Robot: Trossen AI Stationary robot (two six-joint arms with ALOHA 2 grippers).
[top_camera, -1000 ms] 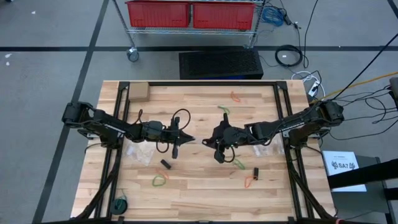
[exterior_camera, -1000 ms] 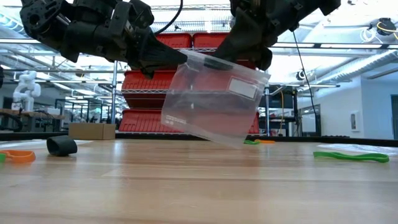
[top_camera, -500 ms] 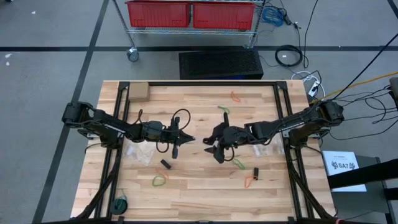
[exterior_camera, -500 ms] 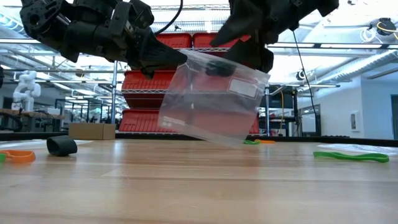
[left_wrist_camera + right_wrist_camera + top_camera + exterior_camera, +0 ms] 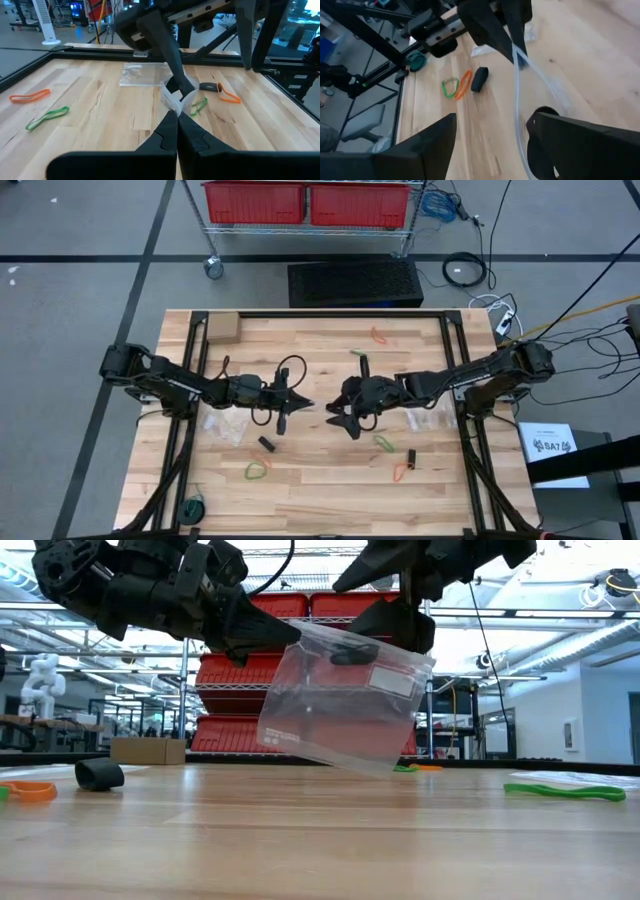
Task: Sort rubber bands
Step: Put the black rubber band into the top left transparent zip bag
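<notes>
A clear zip bag [image 5: 340,710] hangs tilted above the middle of the table, clear of it. My left gripper [image 5: 293,636] is shut on the bag. My right gripper [image 5: 355,608] stands open over the bag's mouth, one finger above it and one at its right end. A small black piece [image 5: 351,655] shows just inside the bag's top. Loose rubber bands lie on the wood: green [image 5: 384,443], black [image 5: 411,458] and orange [image 5: 400,472] near the right arm. A black one [image 5: 266,444] and a green-orange pair [image 5: 258,470] lie near the left arm. My left gripper pinches the bag's top edge at its left corner [image 5: 172,100] between its two shut fingers, coming nearly level from the table's left. The bag hangs below and beyond the fingertips, tilted and clear of the wood. My right gripper's lower finger [image 5: 400,625] is at the bag's mouth; I cannot tell whether it touches the bag.
Two more clear bags lie flat, one under each arm [image 5: 222,425] [image 5: 437,418]. A small cardboard box [image 5: 221,328] sits at the far left corner. An orange band [image 5: 380,335] and a green band [image 5: 358,354] lie toward the far edge. A dark green roll [image 5: 192,508] is at the near left.
My right gripper has opened wide over the bag's mouth and rolled a little. The black piece has sunk slightly into the bag's top. My left gripper has kept its hold on the bag.
</notes>
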